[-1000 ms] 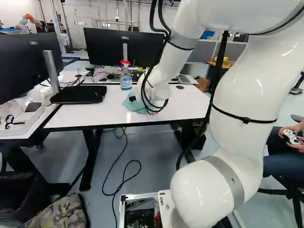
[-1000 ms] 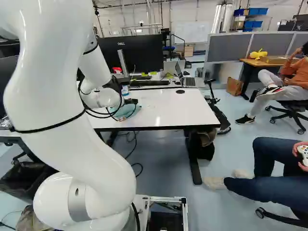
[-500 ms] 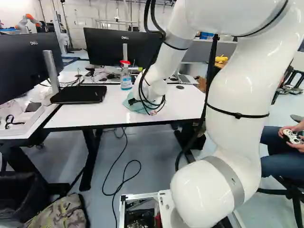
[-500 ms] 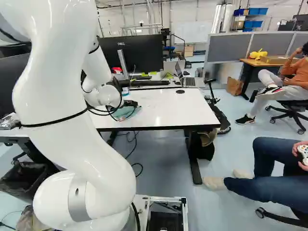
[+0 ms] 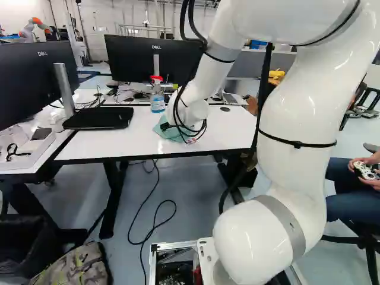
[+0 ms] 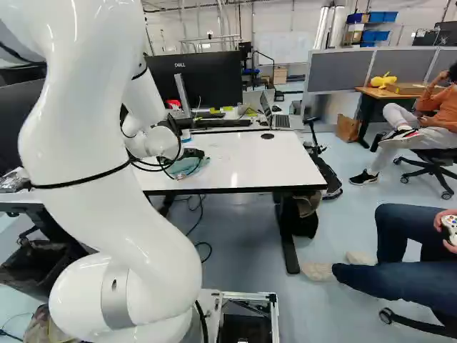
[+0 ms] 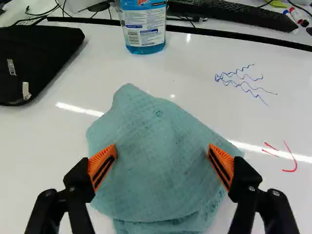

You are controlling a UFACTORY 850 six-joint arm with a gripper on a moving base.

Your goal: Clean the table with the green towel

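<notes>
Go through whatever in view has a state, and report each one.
Fingers, open, wide apart
Green towel, loosely bunched on the table
Table, marked with ink
Blue marks, not wiped off
Red marks, not wiped off
Spray bottle, upright
Laptop, open

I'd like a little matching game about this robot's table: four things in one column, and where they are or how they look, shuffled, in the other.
Things:
1. Green cloth towel
2. Clear bottle of blue liquid
3. Red pen strokes
4. Flat black case

Places or looks:
A. Topped by a red spray head
B. Left of the bottle in the left base view
C. Spread under and between the open jaws
D. Drawn on the white tabletop

Right pairs: 1-C, 2-A, 3-D, 4-B
</notes>
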